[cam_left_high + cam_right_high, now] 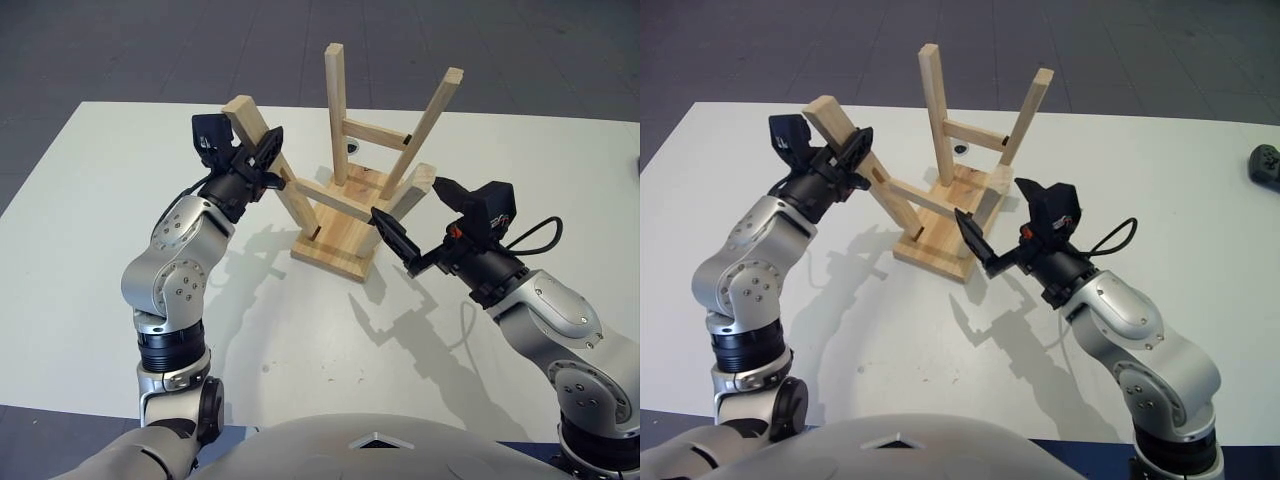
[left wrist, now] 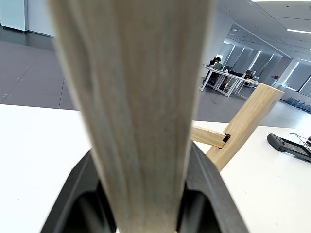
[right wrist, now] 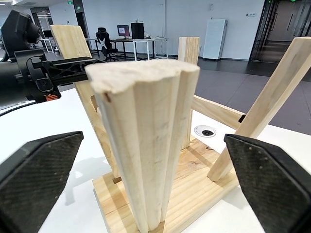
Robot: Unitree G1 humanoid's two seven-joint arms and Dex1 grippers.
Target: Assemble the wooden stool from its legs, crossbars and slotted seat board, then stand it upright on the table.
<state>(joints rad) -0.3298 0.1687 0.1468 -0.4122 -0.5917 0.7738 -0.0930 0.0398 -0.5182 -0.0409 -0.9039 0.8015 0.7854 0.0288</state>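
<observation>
The left gripper (image 1: 264, 163) is clamped on the near-left leg (image 1: 298, 202). The right gripper (image 1: 420, 213) stands wide, straddling the near-right leg (image 3: 146, 145) without touching it. The stool (image 1: 937, 120) sits inverted mid-bench, its seat board (image 1: 335, 252) on the bench (image 1: 100, 190). The near legs and their crossbar still need pressing together, so next the right gripper must close before the stool is flipped upright.

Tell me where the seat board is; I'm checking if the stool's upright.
In the eye views the seat board lies flat on the table, legs up, between the left gripper clamping one leg and the open right gripper.
</observation>
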